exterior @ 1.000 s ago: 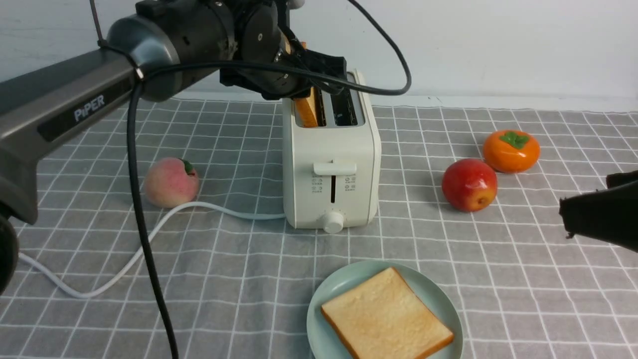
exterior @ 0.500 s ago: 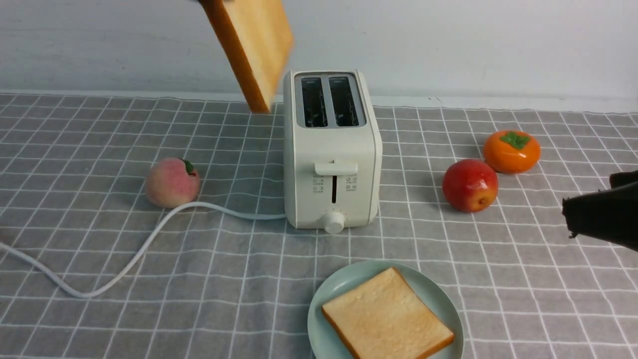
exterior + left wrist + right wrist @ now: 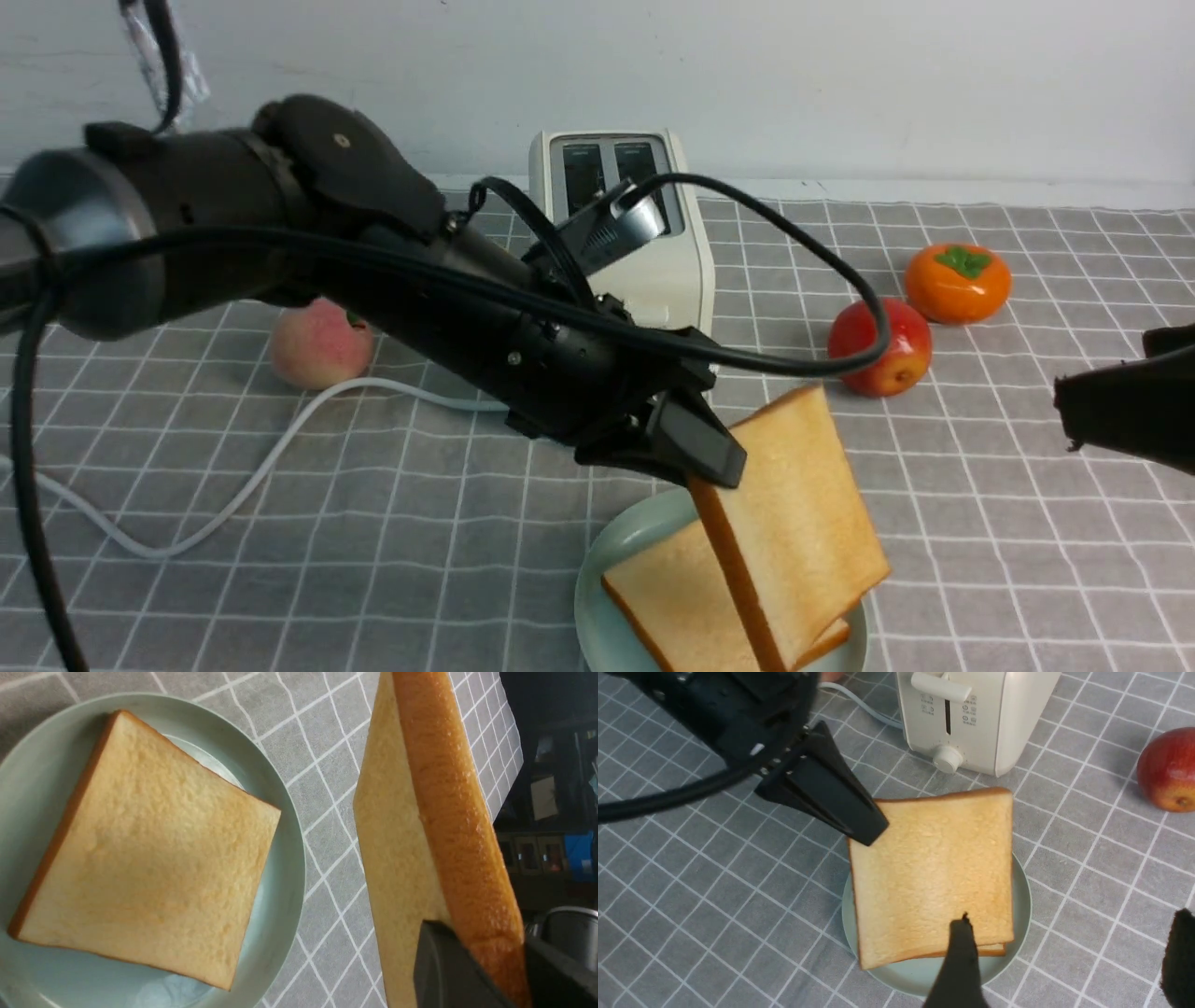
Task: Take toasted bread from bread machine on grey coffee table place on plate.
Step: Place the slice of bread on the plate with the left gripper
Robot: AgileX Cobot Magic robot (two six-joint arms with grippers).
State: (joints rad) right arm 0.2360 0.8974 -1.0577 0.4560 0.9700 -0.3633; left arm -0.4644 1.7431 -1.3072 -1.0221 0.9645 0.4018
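Observation:
My left gripper is shut on the crust edge of one toasted bread slice and holds it tilted, low over the mint-green plate. The second slice lies flat on that plate. In the left wrist view the held slice sits between my jaws, beside the plate with its slice. The bread machine stands behind on the grey coffee table, partly hidden by my left arm. My right gripper is open and empty, well to the right of the plate.
A peach lies left of the toaster, with the white power cord running past it. A red apple and an orange persimmon lie to the right. A white wall stands behind the table.
My left gripper pulled the slice up out of the toaster, swung it high, then brought it down over the plate. The right gripper has stayed still.

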